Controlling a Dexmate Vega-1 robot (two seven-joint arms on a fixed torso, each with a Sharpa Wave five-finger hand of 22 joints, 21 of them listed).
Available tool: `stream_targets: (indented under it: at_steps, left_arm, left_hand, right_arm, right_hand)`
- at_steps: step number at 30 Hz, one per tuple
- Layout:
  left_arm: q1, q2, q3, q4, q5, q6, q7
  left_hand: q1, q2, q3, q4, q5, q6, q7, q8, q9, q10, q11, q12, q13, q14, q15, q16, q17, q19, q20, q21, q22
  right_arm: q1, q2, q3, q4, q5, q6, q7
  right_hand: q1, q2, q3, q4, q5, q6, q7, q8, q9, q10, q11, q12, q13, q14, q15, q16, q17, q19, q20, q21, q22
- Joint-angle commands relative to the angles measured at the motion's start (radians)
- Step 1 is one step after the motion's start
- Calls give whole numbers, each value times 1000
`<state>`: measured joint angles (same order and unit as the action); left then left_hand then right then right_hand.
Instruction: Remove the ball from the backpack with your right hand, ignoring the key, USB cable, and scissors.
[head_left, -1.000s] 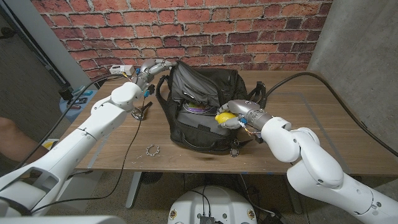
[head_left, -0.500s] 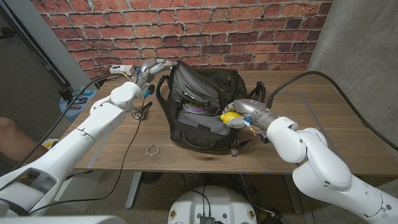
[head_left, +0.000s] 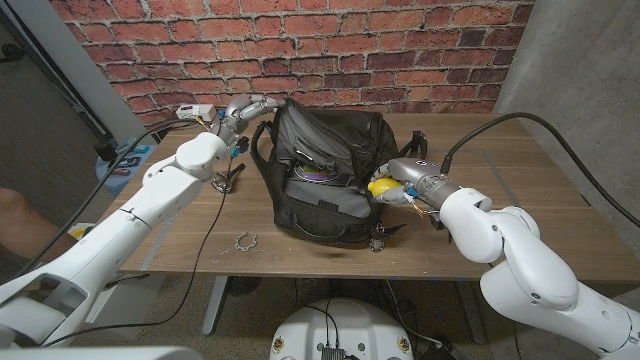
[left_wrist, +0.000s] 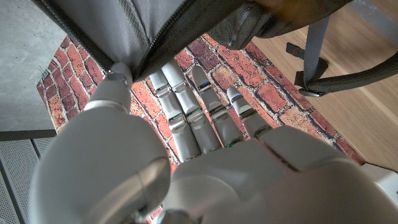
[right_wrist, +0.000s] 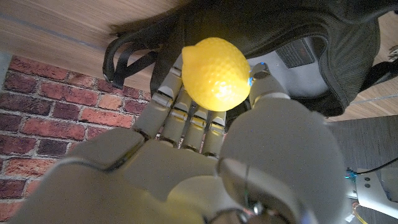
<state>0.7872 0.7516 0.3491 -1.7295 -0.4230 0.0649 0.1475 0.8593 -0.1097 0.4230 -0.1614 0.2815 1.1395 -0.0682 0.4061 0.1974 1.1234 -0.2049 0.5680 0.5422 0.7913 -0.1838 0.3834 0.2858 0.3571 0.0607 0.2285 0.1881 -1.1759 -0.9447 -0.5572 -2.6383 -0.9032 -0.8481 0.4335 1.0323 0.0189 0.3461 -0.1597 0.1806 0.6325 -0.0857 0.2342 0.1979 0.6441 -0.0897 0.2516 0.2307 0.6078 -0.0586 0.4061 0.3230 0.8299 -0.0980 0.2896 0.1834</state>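
Head view: a black backpack (head_left: 325, 170) stands open on the wooden surface (head_left: 520, 215), its mouth facing the robot. The right robot hand (head_left: 400, 185) sits at the bag's 3 o'clock edge, fingers curled around a yellow ball (head_left: 379, 186) — the ball is at the fingertip end of the hand, just at the bag's rim and over its right side. Inside the opening something purple and shiny shows, too small to name. The left robot hand (head_left: 243, 110) is at the bag's 10 o'clock corner, up against the upper flap; whether it grips the fabric cannot be told from here. A small metal ring-shaped object (head_left: 245, 241) lies on the surface at the bag's 7 o'clock, well apart from both hands.

Left wrist view: the left robot hand (left_wrist: 186, 124) reaches with its fingers fairly straight and close together, the thumb tip touching the bag's grey lining (left_wrist: 130, 31). A strap (left_wrist: 329, 68) hangs beyond, over the wood.

Right wrist view: the right robot hand (right_wrist: 211, 143) holds the dimpled yellow ball (right_wrist: 215, 73) between thumb and fingers — pinched near the fingertips, with the dark backpack (right_wrist: 298, 31) directly behind it.
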Motion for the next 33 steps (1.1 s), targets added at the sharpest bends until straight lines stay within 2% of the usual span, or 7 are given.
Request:
stream_targets:
  at_steps: [1, 7, 10, 20, 33]
  left_arm:
    - [24, 18, -11, -35, -15, 13, -4]
    - [42, 33, -21, -59, -28, 23, -9]
    - [51, 41, -26, -70, -32, 27, -9]
    - [95, 81, -59, -120, -41, 34, -2]
    - [147, 133, -96, -165, -59, 33, -25]
  left_hand:
    - [154, 158, -3, -1, 5, 5, 7, 0, 5, 5, 1, -2, 2, -1, 2, -3, 4, -3, 5, -2, 2]
    - [154, 157, -4, -1, 5, 4, 6, -1, 5, 2, -1, -5, 2, -4, 4, -5, 4, -4, 4, -3, 2]
    - [154, 156, -4, -1, 5, 4, 7, -2, 5, 4, 0, -4, 3, -5, 4, -6, 5, -4, 4, -2, 2]
    - [154, 159, -5, 1, 5, 3, 5, -4, 5, 0, -1, -7, 4, -7, 5, -8, 6, -6, 5, -3, 2]
    - [154, 159, -5, 1, 5, 2, 4, -6, 5, -2, -2, -9, 8, -8, 6, -12, 5, -7, 4, -3, 3]
  right_arm:
    - [-23, -35, 54, 1, 48, -11, -49]
    - [-21, -47, 73, 8, 89, -1, -86]
    - [-3, -59, 52, 14, 72, -1, -88]
    - [14, -63, 53, 43, 125, 36, -137]
    - [12, -82, 67, 63, 176, 44, -195]
  right_hand:
    - [8, 6, -2, 4, 6, 10, 0, 0, 1, 13, -1, 4, 1, 11, -161, -1, 5, 7, -73, 3, 5]
    - [10, 6, -1, 4, 6, 11, -1, -1, 1, 15, -2, 4, 1, 15, -161, -2, 4, 9, -73, 4, 5]
    - [11, 6, -2, 4, 6, 12, -1, -1, 1, 14, -3, 3, 1, 15, -161, -2, 5, 10, -73, 5, 5]
    - [10, 7, -2, 4, 6, 14, 0, -2, 1, 17, 0, 2, 2, 17, -162, -5, 5, 10, -73, 5, 5]
    - [15, 9, -1, 2, 6, 20, -2, -1, 1, 19, -1, 1, 1, 22, -164, -7, 6, 11, -74, 6, 5]
